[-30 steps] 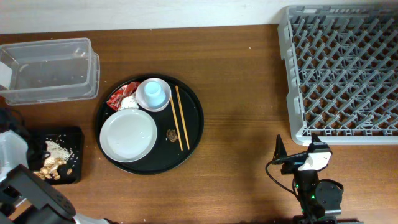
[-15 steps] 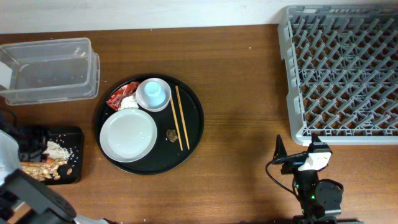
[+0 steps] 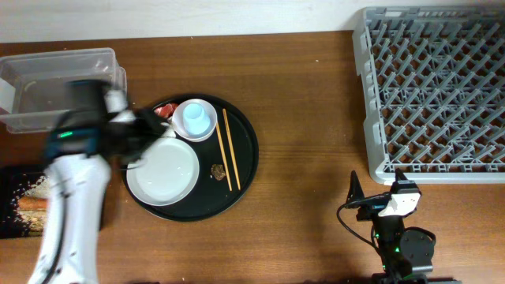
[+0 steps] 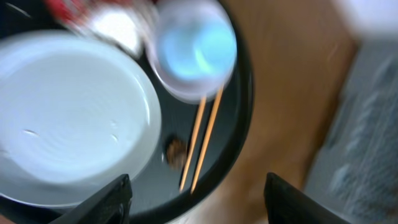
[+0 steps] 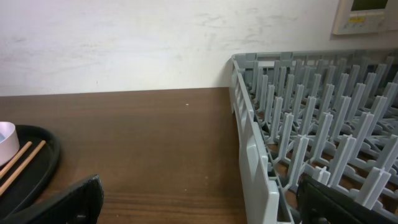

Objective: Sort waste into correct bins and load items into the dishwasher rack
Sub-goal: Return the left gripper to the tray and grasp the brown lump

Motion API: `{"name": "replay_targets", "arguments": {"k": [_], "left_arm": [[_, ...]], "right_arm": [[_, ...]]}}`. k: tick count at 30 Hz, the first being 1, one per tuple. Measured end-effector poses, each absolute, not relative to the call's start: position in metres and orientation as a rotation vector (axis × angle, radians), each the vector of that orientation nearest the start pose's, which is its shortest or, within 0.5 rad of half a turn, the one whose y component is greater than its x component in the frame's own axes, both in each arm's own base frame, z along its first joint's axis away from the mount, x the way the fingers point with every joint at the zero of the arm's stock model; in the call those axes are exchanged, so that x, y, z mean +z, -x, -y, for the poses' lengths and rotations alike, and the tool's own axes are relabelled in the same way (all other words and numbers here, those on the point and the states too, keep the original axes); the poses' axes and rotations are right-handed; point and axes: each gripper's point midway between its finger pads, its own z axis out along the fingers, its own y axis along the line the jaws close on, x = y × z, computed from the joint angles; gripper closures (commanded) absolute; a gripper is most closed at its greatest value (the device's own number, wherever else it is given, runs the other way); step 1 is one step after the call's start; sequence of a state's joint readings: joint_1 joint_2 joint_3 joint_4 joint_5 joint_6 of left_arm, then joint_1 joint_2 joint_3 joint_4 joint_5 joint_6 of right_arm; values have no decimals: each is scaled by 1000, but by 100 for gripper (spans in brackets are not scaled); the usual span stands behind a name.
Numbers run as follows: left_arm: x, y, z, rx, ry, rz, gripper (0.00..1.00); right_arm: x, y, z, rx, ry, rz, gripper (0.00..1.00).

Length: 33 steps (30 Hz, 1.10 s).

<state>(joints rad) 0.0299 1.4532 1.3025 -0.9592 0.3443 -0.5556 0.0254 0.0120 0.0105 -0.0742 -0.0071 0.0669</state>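
Left gripper [image 4: 198, 202], part open and empty, hovers over the large round black tray [image 4: 227, 140], above its white round plate [image 4: 68, 118]. Waste sorting seems to be the step in hand. The next move should be to descend on the white round plate and grip it. Right gripper [image 5: 202, 205] rests wide open, well apart from the tray.

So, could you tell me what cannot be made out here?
Overhead: the blurred left arm covers part of the red wrapper and the black bin.
Left wrist: motion blur smears the small brown bit.
Right wrist: the frame edge cuts off the black tray and the chopsticks.
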Motion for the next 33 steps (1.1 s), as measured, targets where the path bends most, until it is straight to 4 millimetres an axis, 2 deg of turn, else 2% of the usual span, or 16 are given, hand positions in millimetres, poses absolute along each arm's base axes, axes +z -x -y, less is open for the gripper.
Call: {"name": "replay_targets", "arguments": {"k": [2,4,9,12,14,18,24,33], "left_arm": [[165,-340,85,-582,545,-2757,32],[144,-337,105,-529,480,-2839,32],[95,-327,132,-327,401,-2985,32],[80,-324,141,-267,361,-3018,33],[69,-321,142,-210,371,-3042,33],[53,-326,132,-97,418,-3043,34],[33,-324,125,1,478,-3066,38],[29,-327,129,-2,486,-3061,37]], "right_arm": [[158,-246,-7,76,-29,-1647,2],[158,-246,-7,76,-29,-1647,2],[158,-246,-7,76,-28,-1647,2],[158,-246,-7,76,-29,-1647,2],[158,-246,-7,76,-29,-1647,2],[158,-246,-7,76,-29,-1647,2],[158,-246,-7,76,-29,-1647,2],[158,-246,-7,76,-28,-1647,2]]}}
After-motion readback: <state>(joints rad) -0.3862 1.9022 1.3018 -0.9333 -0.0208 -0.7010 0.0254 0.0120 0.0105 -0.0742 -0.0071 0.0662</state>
